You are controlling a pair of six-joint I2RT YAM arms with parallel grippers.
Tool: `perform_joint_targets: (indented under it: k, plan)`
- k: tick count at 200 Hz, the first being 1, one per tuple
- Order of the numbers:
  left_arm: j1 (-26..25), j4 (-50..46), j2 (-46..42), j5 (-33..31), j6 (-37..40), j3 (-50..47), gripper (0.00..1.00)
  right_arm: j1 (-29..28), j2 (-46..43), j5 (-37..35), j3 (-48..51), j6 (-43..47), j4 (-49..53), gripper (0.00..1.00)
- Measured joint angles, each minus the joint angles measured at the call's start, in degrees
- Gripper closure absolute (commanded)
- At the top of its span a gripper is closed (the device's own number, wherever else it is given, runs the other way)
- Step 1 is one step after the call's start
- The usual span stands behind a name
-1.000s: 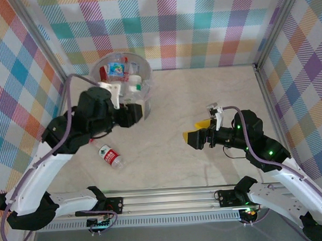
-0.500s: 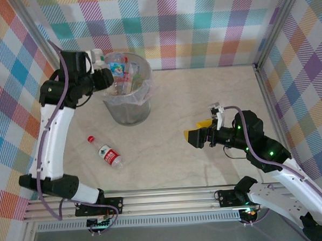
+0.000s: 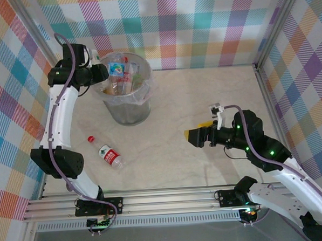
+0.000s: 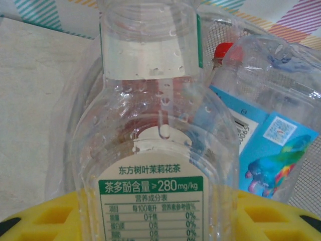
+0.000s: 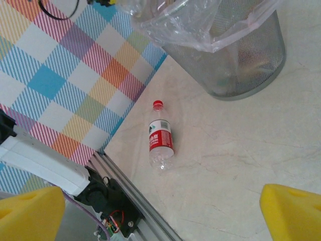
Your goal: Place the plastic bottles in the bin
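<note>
At far-left rim of the round grey bin [image 3: 129, 114], left gripper [image 3: 102, 75] pinches a clear green-labelled plastic bottle [image 4: 150, 150]; right gripper [image 3: 195, 133] spread wide

Pastel plaid cloth walls [image 3: 199, 21] closed in the back and both sides, held by aluminium corner posts [image 3: 277, 22]. The tabletop [image 3: 203, 96] was pale, marble-veined and evenly lit. A slotted aluminium rail [image 3: 170, 198] ran along its near edge.

Left arm [image 3: 59, 112] and right arm [image 3: 294, 181] are both showing white shells between black joint housings. A purple-grey cable [image 3: 70, 58] is looping along the left arm. Green lights [image 3: 271, 153] are glowing on the right arm. The right claw [image 3: 198, 132] is wearing blocky yellow pads [image 5: 293, 206].
</note>
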State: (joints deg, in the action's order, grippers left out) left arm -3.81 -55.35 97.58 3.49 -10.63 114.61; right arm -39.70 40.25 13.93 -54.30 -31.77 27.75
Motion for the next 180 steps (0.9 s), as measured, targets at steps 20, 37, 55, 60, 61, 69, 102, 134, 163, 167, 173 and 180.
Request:
perform_joint_targets:
  k: [20,37,55,60,61,69,102,134,163,167,173,180]
  plan:
    - [0.2,0.0,1.4,0.5,0.0,0.5,0.49,0.0,-1.2,-0.4,0.1,-1.0,0.0,0.00]
    - [0.7,0.0,1.6,1.1,-0.3,0.7,0.49,0.0,-1.3,-0.6,0.1,-1.5,0.0,0.00]
    - [1.0,-0.4,2.1,2.5,-1.2,1.6,0.49,0.0,-0.6,-0.7,0.1,-2.1,0.0,0.00]
    - [1.0,-0.4,2.3,3.0,-1.6,1.9,0.48,0.0,-0.4,-0.7,0.1,-2.1,0.0,0.00]
    - [1.0,-0.4,2.3,3.1,-1.6,1.9,0.48,0.0,-0.3,-0.7,0.1,-2.1,0.0,0.00]
    - [1.0,-0.4,2.5,3.6,-2.2,2.0,0.48,0.0,0.1,-0.7,0.1,-2.3,0.0,0.00]
    - [1.0,-0.4,2.7,5.5,-5.2,2.0,0.46,0.0,0.4,-0.9,0.1,-2.4,0.3,0.00]
    - [1.0,-0.6,2.7,6.7,-7.0,1.9,0.37,0.0,0.5,-1.1,0.1,-2.6,0.3,0.00]
    - [1.0,-1.2,2.7,6.8,-7.6,1.9,0.29,0.0,0.5,-1.1,0.1,-3.0,0.3,0.00]
    - [1.0,-1.4,2.7,6.7,-7.7,1.9,0.29,0.0,0.6,-1.0,0.1,-3.0,0.3,0.00]
    - [1.0,-1.6,2.7,6.5,-7.7,1.9,0.29,0.0,0.6,-1.1,0.1,-3.0,0.3,0.00]
    - [1.0,-1.7,2.7,6.3,-7.7,1.9,0.28,0.0,0.6,-1.1,0.1,-3.0,0.3,0.00]
